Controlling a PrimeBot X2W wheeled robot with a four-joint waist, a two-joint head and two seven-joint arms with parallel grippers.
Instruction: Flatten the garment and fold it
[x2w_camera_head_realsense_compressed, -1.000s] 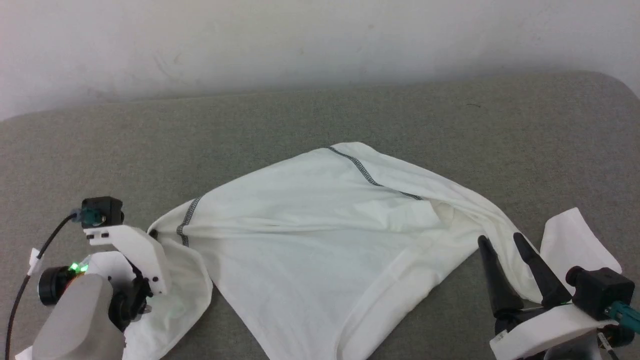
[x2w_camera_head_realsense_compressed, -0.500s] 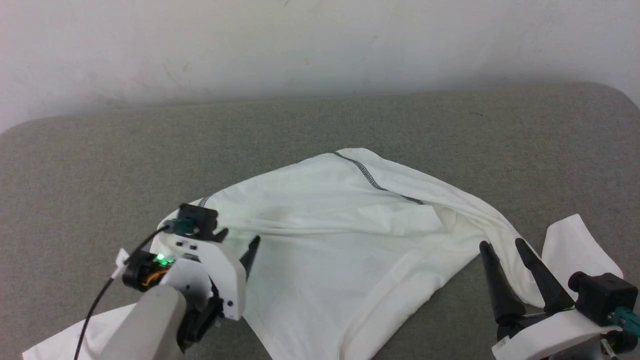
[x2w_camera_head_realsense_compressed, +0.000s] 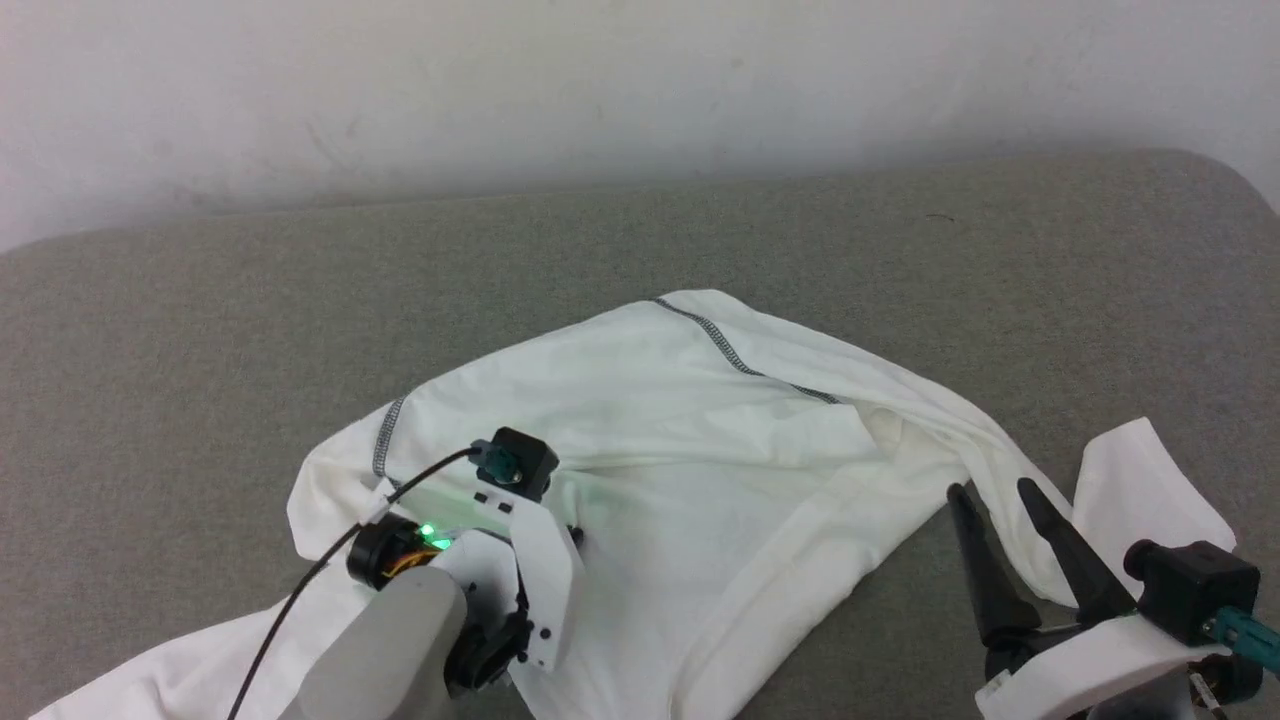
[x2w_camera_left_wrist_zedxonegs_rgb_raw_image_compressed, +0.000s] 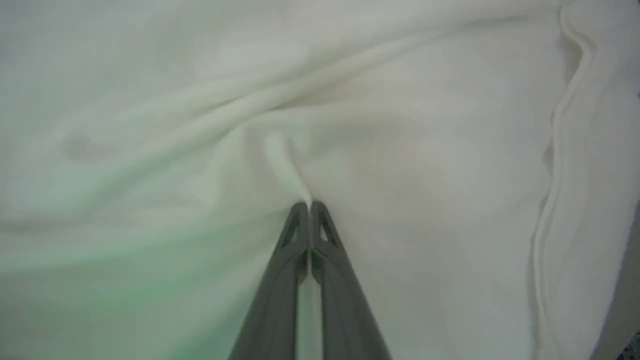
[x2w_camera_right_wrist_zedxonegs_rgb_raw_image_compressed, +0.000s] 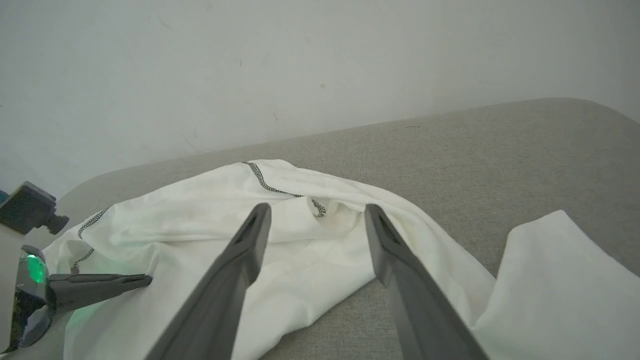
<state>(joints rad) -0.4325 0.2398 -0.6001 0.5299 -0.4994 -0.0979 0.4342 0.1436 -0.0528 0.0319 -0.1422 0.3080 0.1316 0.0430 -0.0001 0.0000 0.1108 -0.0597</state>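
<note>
My left gripper (x2w_camera_left_wrist_zedxonegs_rgb_raw_image_compressed: 309, 205) has swung onto the middle of the top (x2w_camera_head_realsense_compressed: 700, 470), fingers pinched on a fold. Top's rumpled on the grey cushion (x2w_camera_head_realsense_compressed: 700, 230); right gripper (x2w_camera_head_realsense_compressed: 986, 486) gapes empty beside its right edge. Flattening step: next I'd tug outward.

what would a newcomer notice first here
A big white garment lies rumpled across the grey surface, dark zigzag seams showing. The left pincer is shut, nipping a ridge of its cloth near the middle; the right pincer hangs open by the garment's right edge.
</note>
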